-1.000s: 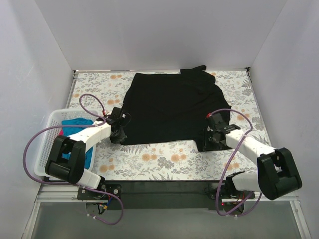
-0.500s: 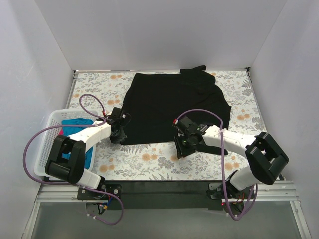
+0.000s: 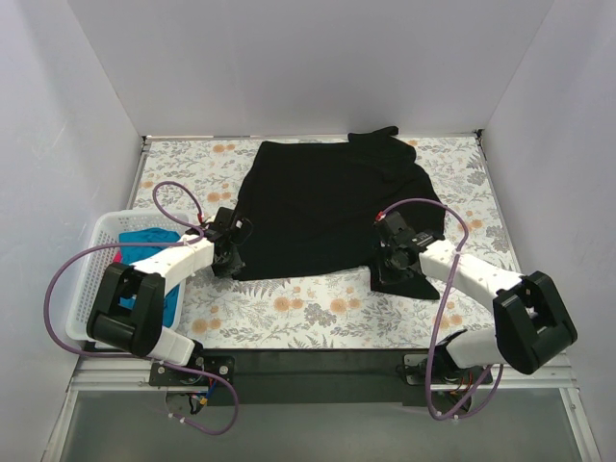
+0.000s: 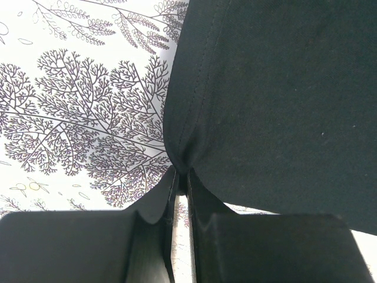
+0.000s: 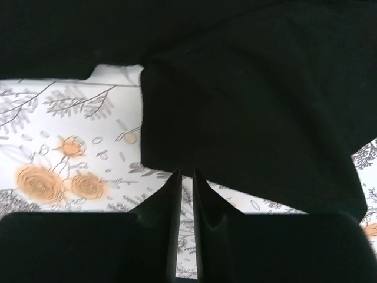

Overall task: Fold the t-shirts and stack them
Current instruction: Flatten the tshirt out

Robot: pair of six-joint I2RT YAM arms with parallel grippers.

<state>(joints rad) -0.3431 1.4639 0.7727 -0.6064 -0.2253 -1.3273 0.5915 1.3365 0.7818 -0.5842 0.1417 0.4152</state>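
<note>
Black tee (image 3: 327, 207) lies spread on the worktop (image 3: 289, 308), filling the upper centre of the top view, with one sleeve reaching the far edge.

Left jaws (image 4: 181, 174): closed tight on the tee's lower-left hem. The cloth puckers into the pinch point, and the rest of the tee runs off to the upper right of the wrist view.

Right jaws (image 5: 185, 172): drawn almost together, with only a thin slit between them. The edge of the tee's lower-right corner flap sits right at the tips and the black cloth spreads above them. Whether any cloth is nipped, I cannot tell.

Basket (image 3: 82, 260), at left of the top view, holds a teal tee (image 3: 144, 236) and a scrap of pink cloth (image 3: 117, 257).

Change from half a second ago: the right arm was then at lower centre, below the hem. It now sits further right, but the black flap lies about where it was. The left arm has not moved.
</note>
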